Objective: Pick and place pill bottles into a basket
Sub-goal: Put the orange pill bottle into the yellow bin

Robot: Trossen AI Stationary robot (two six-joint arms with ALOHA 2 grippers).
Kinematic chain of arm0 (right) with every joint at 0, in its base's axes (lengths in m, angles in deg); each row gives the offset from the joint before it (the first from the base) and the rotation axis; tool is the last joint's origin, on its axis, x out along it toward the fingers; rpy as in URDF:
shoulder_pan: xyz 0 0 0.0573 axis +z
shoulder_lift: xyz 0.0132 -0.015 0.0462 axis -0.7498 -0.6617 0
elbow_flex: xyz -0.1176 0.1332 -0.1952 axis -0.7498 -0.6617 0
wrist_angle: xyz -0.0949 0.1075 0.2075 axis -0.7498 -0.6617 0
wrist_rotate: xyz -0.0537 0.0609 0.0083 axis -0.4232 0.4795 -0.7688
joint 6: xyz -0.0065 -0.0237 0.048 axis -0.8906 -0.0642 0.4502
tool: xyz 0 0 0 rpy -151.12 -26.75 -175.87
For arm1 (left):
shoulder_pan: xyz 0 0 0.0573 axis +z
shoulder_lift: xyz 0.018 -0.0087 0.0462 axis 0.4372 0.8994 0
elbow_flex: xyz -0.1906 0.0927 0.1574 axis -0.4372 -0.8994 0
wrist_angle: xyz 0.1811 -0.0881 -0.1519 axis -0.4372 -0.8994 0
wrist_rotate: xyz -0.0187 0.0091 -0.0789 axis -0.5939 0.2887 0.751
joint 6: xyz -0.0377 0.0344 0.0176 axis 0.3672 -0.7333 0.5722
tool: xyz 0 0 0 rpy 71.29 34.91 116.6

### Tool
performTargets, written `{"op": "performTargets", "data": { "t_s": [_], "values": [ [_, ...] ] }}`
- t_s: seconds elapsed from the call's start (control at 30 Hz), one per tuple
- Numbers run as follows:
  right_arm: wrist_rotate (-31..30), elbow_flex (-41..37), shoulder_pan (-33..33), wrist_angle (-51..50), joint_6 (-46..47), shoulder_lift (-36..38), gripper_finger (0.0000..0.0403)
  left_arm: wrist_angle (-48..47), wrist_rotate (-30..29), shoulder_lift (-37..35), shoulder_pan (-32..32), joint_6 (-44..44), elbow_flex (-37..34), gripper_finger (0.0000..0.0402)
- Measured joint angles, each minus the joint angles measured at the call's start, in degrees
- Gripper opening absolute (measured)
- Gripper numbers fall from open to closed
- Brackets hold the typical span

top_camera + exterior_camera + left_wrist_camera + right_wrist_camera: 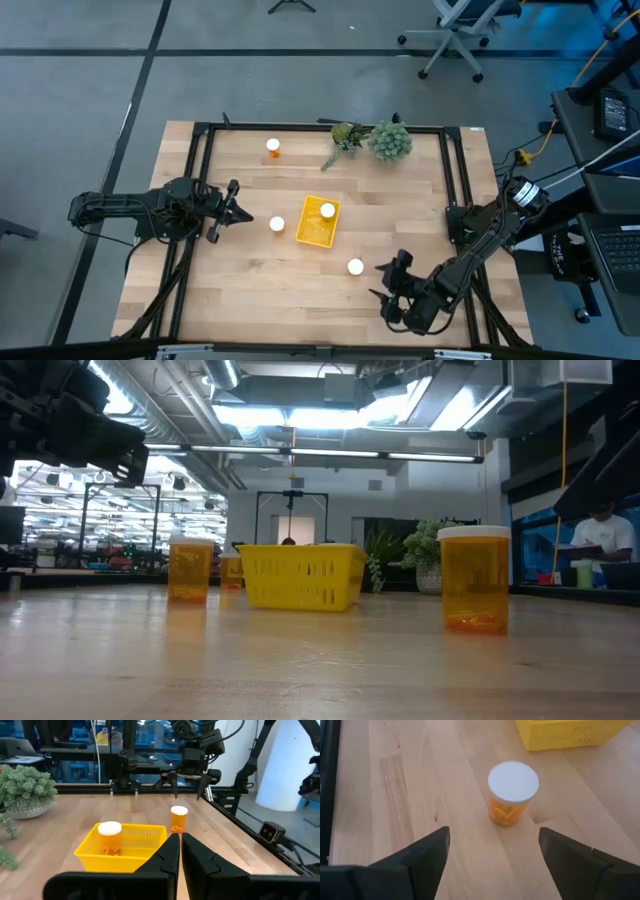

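Note:
The yellow basket (315,228) stands mid-table with one white-capped orange pill bottle (327,210) upright inside it. Three more bottles stand upright on the table: one just left of the basket (277,224), one at the far left (273,148), and one near the front (355,266). My left gripper (243,216) is shut and empty, level, pointing at the bottle left of the basket; in the left wrist view its fingers (180,855) hide that bottle. My right gripper (382,282) is open and empty, and the front bottle (512,790) stands just beyond its fingertips (493,837).
Two green plants stand at the table's far edge behind the basket. A black frame (200,150) runs along the table's left, far and right sides. Bare wood lies between the basket and the near edge.

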Motion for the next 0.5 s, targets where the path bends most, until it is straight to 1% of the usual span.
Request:
{"op": "performTargets", "data": {
  "t_s": [0.17, 0.23, 0.37, 0.5],
  "values": [
    [-1.1, -1.4, 0.0, 1.6, 4.3, -2.0, 0.0309, -0.1, 0.0, 0.0, 0.0, 0.0, 0.0, 0.0017],
    [-2.0, -1.8, 0.0, 3.1, 4.4, -3.6, 0.0309, -0.1, 0.0, 0.0, 0.0, 0.0, 0.0, 0.0017],
    [-7.7, -1.8, -0.3, 7.7, 2.9, -7.0, 0.0309, -0.1, 0.0, 0.1, 0.0, 0.0, 0.0, 0.0017],
    [-8.4, -1.8, -1.3, 10.1, 2.8, -9.4, 0.0309, -0.1, 0.0, 0.1, 0.0, 0.0, 0.0, 0.0017]
  ]
}}
